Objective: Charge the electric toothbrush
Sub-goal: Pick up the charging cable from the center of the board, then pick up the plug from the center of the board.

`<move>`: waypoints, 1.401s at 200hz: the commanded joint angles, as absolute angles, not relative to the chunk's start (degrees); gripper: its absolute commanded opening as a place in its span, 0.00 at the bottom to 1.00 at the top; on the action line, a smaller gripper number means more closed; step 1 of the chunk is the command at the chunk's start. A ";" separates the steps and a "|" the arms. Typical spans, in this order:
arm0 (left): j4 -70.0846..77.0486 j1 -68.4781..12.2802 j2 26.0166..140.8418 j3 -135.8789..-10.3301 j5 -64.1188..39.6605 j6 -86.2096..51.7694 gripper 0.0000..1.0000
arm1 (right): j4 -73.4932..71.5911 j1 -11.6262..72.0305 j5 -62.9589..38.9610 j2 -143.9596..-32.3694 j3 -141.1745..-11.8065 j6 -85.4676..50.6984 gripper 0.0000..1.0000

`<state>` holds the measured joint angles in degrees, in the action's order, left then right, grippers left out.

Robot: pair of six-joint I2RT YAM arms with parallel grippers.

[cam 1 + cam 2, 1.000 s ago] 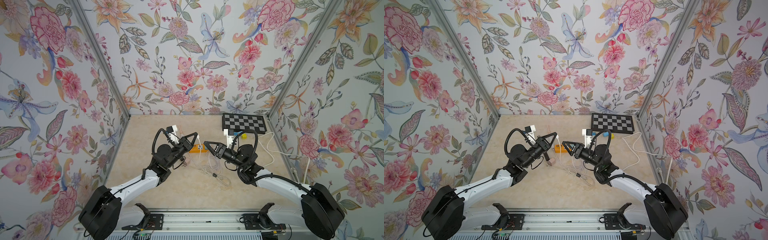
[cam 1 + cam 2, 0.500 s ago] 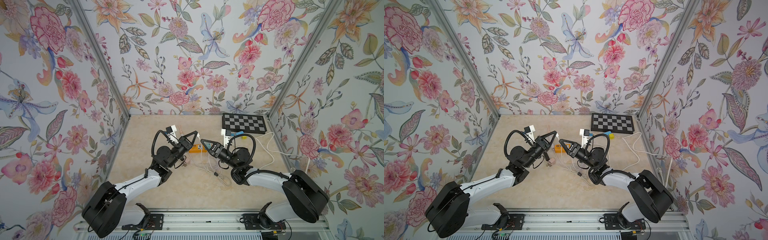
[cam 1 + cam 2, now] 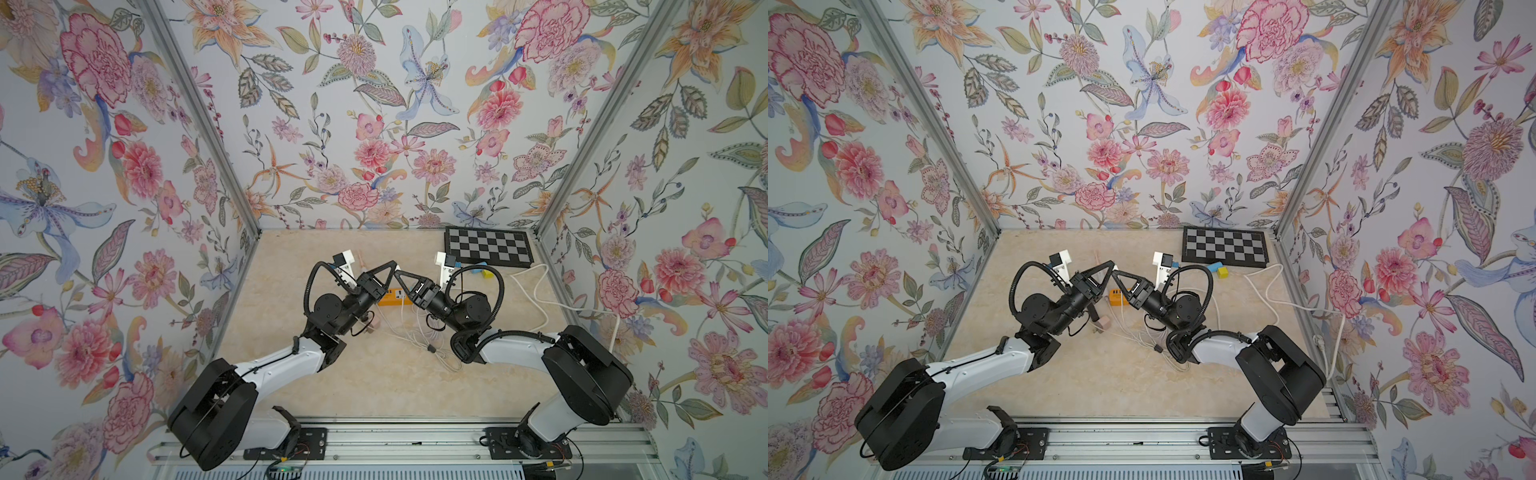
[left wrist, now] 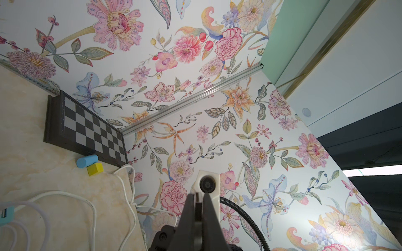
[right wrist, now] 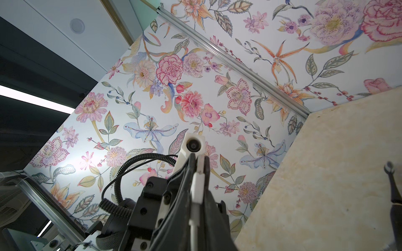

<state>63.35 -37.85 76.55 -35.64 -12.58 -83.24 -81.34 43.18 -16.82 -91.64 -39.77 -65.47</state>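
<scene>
Both grippers meet tip to tip above the middle of the table in both top views. My left gripper (image 3: 392, 262) (image 4: 197, 194) is shut, with a narrow dark end of the charging plug between its fingertips. My right gripper (image 3: 397, 272) (image 5: 199, 155) is shut on the same white charging plug (image 5: 198, 184), whose cable runs back along its palm. What seems to be the toothbrush lies on the table under my left gripper. Only its pale pink butt end (image 3: 372, 323) (image 3: 1105, 322), part of its dark handle and its thin neck (image 3: 362, 262) show.
An orange power strip (image 3: 392, 297) lies just below the two grippers. Thin white cables (image 3: 419, 336) are tangled in front of it. A chessboard (image 3: 488, 247), a blue cylinder (image 4: 87, 161) and a yellow cube (image 4: 95, 169) sit at the back right. A thick white cord (image 3: 540, 291) runs along the right wall.
My right gripper has moved left up to the left gripper's tips and closed from wide open onto the plug. The left arm has stayed still and shut.
</scene>
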 commanded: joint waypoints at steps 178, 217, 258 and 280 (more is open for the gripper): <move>-17.93 -27.45 82.22 -60.10 6.43 -51.45 0.72 | -16.72 44.74 -23.97 -60.65 -48.77 -33.16 0.00; -13.40 -22.87 89.20 -58.10 1.30 -52.96 0.65 | -9.15 44.40 -21.25 -56.54 -49.16 -32.35 0.01; -13.26 -24.12 94.36 -58.32 -2.32 -52.11 0.58 | 2.96 38.99 -15.47 -51.35 -47.33 -31.98 0.02; -15.42 -27.83 93.05 -59.60 -2.73 -43.94 0.59 | 8.70 30.53 -18.44 -50.27 -46.66 -30.33 0.02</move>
<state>-14.17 -24.25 94.54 -58.39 -0.56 -51.59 -0.47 37.41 -18.61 -51.90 -47.51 -32.51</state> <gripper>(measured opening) 0.582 0.080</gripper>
